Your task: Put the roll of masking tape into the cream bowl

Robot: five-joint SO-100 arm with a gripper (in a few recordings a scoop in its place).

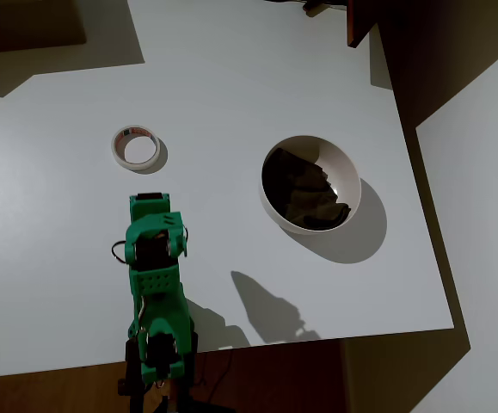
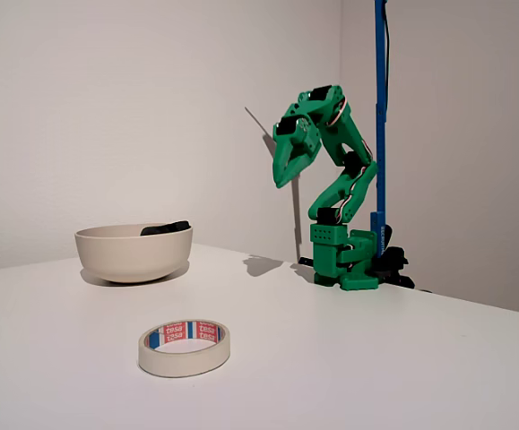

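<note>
The cream bowl [image 2: 134, 252] wall hides most of its dark contents in the fixed view.

A white table [image 1: 231, 77] is carrying three items. The roll of masking tape [image 1: 136, 148] is lying flat, well apart from the cream bowl [image 1: 349, 176], which is standing upright. The green arm's base [image 2: 344, 260] is sitting at the table's edge.

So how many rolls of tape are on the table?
1. The flat off-white ring of masking tape lies on the white table, left of the round cream bowl in the overhead view, just beyond the green arm. Nothing seems to hide the tape.
</note>
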